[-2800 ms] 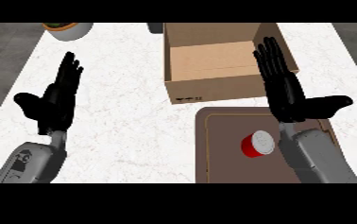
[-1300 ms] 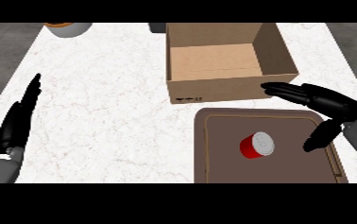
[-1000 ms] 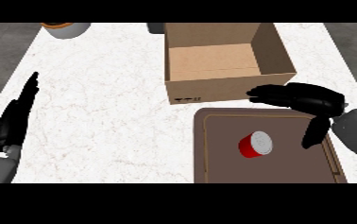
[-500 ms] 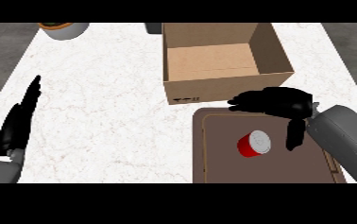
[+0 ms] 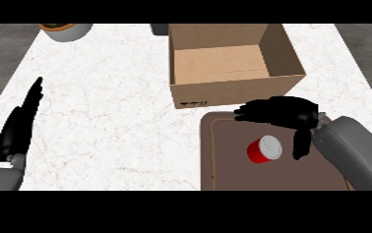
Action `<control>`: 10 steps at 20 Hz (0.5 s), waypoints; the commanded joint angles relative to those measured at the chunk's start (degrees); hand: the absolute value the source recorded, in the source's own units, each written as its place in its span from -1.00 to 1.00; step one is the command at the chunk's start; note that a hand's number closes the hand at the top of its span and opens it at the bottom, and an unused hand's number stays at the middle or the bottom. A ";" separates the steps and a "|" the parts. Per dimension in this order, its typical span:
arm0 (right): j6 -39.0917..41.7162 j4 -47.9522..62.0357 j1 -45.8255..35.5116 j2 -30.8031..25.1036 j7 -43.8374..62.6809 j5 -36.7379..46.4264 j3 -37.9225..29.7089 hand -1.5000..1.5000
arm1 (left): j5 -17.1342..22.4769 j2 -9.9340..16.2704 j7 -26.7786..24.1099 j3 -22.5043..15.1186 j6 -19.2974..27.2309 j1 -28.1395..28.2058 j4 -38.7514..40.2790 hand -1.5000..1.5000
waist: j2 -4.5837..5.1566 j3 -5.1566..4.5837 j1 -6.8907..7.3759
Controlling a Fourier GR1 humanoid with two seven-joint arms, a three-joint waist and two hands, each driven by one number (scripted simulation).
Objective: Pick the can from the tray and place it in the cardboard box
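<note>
right hand (image 5: 285, 113) open-fingered above the red can (image 5: 263, 149) on the tray (image 5: 222, 158), left hand (image 5: 20, 124) flat

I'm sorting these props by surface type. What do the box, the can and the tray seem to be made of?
The box looks like matte cardboard: flat tan walls, open top, a small printed mark. The can seems metal, with a glossy red side and pale silvery top. The tray is dull brown with a raised rim, maybe plastic or wood; unclear.

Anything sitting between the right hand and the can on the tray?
No. In the head view only bare tray surface separates the right hand from the can; its thumb hangs just beside the can.
</note>
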 commanded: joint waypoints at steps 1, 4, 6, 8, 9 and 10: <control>1.75 0.40 1.35 2.48 -2.14 2.02 -2.37 -1.00 | -1.32 -1.52 -3.43 1.71 -0.69 3.20 -0.03 0.00 | 0.01 -0.01 0.13; 5.45 -0.81 0.04 2.25 -3.80 1.22 -2.39 -1.00 | -1.35 -2.29 -3.72 2.49 -1.96 0.33 4.02 0.00 | 0.07 -0.03 0.02; 8.69 -9.21 3.03 1.06 -0.59 -0.61 -2.31 -1.00 | -2.69 -2.34 -0.47 1.97 -0.90 0.18 1.08 0.00 | -0.11 -0.03 -0.32; 5.97 -2.17 -0.42 0.87 -6.85 0.68 -2.97 -1.00 | -2.50 -1.03 -0.09 3.46 -2.28 -1.64 1.20 0.00 | 0.11 0.00 0.19; 6.51 -11.12 5.87 0.81 -2.00 -0.25 -1.66 -1.00 | -1.55 -0.41 -0.08 4.32 -3.62 -0.73 1.12 0.00 | -0.09 -0.03 -0.39; 9.01 -13.40 5.37 -1.09 -2.39 -2.59 -3.79 -1.00 | -2.85 -1.53 0.79 3.56 -2.25 -1.34 0.60 0.00 | -0.11 -0.03 -0.50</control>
